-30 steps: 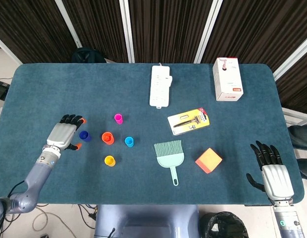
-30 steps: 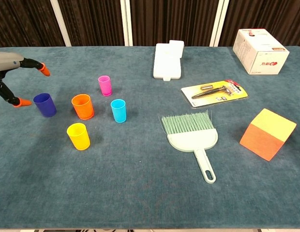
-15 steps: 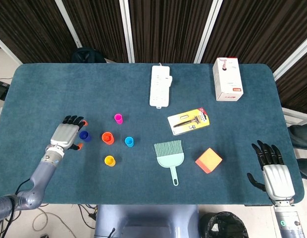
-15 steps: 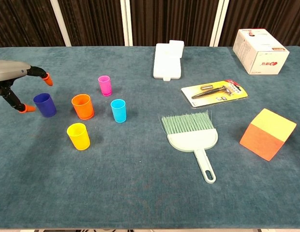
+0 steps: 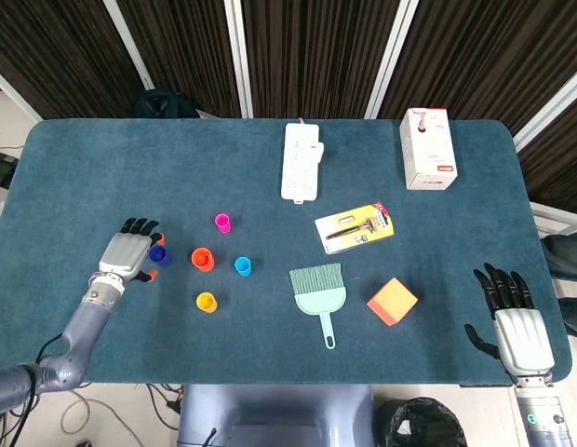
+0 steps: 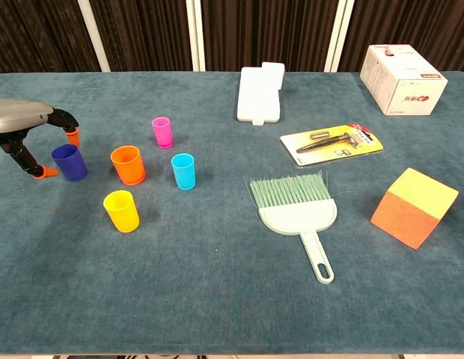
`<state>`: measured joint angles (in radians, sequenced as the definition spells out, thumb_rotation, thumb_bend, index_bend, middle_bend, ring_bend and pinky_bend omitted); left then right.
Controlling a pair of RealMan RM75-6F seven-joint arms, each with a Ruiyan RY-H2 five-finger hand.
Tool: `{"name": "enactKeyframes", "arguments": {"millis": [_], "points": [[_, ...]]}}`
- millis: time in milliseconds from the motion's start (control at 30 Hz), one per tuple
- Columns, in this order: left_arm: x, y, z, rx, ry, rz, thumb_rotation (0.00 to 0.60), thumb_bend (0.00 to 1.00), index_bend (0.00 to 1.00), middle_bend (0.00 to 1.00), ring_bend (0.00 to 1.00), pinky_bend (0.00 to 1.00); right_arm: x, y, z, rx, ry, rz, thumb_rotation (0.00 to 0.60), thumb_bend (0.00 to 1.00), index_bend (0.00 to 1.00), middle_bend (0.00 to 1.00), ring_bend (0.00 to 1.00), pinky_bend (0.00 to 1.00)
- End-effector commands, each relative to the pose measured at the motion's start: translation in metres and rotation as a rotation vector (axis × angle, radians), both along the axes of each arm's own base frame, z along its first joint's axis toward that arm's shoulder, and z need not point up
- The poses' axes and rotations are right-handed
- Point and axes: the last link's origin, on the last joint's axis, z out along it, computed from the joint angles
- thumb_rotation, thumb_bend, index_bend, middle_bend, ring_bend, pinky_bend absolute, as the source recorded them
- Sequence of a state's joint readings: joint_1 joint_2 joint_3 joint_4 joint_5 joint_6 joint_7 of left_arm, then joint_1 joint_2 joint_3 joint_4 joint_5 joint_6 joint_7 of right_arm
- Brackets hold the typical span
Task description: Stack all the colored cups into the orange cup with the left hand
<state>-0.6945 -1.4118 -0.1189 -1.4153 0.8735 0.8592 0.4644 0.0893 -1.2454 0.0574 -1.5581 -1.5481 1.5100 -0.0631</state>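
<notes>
while the left hand (image 6: 26,138) brackets the blue cup (image 6: 69,162) with spread fingers, not visibly gripping, beside the orange cup (image 6: 128,164), it looks light, rigid, slick: pinch mid-wall.

A blue felt-covered table (image 5: 102,158) carries small plastic cups — dark blue (image 6: 69,162), orange (image 6: 128,165), pink (image 6: 162,132), cyan (image 6: 183,171), yellow (image 6: 121,211) — plus a white power strip (image 5: 301,160), white carton (image 5: 428,148), yellow carded tool, perhaps a razor (image 5: 355,228), mint dustpan brush (image 5: 319,291) and orange-yellow block (image 5: 393,301).
</notes>
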Motion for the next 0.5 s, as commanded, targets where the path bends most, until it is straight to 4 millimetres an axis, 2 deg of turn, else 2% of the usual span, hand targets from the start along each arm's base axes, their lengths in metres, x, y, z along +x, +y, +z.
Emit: {"name": "enactKeyframes", "arguments": {"millis": [33,500], "points": [[0.0011,0.0008,-0.0009,0.001,0.000,-0.002,0.600,0.26,0.36,0.11,0.00,0.00,0.0001,-0.0001,0.0001,-0.001,-0.001,0.000,0.600,0.34,0.09,0.05,0.09,0.04],[0.0077,0.0008,-0.0020,-0.004,-0.028,-0.012,0.600,0.36,0.46,0.17,0.00,0.00,0.0001,0.0000,0.0008,-0.009,-0.007,-0.001,0.600,0.34,0.09,0.05,0.09,0.04]]}}
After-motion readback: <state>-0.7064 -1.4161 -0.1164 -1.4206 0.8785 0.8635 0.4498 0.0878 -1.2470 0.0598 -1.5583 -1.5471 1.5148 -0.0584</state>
